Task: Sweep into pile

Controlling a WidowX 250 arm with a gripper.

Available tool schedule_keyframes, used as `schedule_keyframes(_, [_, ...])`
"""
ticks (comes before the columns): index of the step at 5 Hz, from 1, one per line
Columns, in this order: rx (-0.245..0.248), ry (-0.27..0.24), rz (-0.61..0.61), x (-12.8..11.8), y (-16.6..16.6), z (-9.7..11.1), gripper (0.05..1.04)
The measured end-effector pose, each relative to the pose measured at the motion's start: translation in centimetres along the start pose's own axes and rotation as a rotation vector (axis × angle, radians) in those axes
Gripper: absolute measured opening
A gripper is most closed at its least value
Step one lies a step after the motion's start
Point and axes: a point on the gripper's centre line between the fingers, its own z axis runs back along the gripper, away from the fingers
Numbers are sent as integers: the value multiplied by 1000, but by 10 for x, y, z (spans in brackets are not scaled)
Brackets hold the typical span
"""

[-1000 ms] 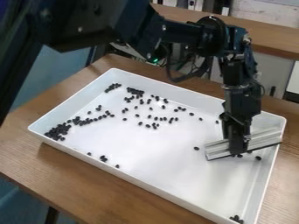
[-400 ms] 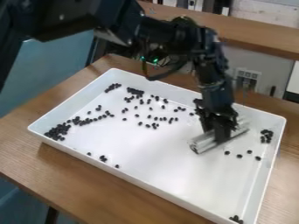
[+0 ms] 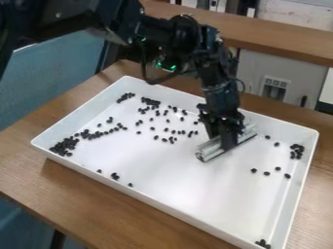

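Note:
The gripper (image 3: 228,142) hangs over the right-of-centre part of the white tray (image 3: 168,205), shut on a pale, ridged bar (image 3: 211,150). This bar lies slantwise, low over the tray floor. Small black pieces are spread through the tray: a dense heap (image 3: 64,146) at the left corner, a band of loose ones (image 3: 172,131) from the back left to the middle, and a cluster (image 3: 296,151) by the right wall. A few more pieces (image 3: 267,173) lie right of the bar, others (image 3: 115,176) near the front left wall, and some (image 3: 263,243) in the front corner.
The tray's raised walls surround the bar and gripper. It stands on a brown wooden table (image 3: 84,187). A wooden ledge (image 3: 286,41) runs behind, and the arm crosses above the tray's back left side.
The gripper has moved left with the bar, away from the right wall. The bar has turned to a steeper slant. Pieces by the right wall, hidden at first behind arm and bar, now show.

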Motion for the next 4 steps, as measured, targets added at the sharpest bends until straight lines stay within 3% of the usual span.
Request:
schedule_keyframes(1, [-28,1,70,-16,28,6,381])
schedule_keyframes(2, [-12,-12,178,-45,69,20,381])
schedule_keyframes(4, [26,-1,290,-83,116,37,381])
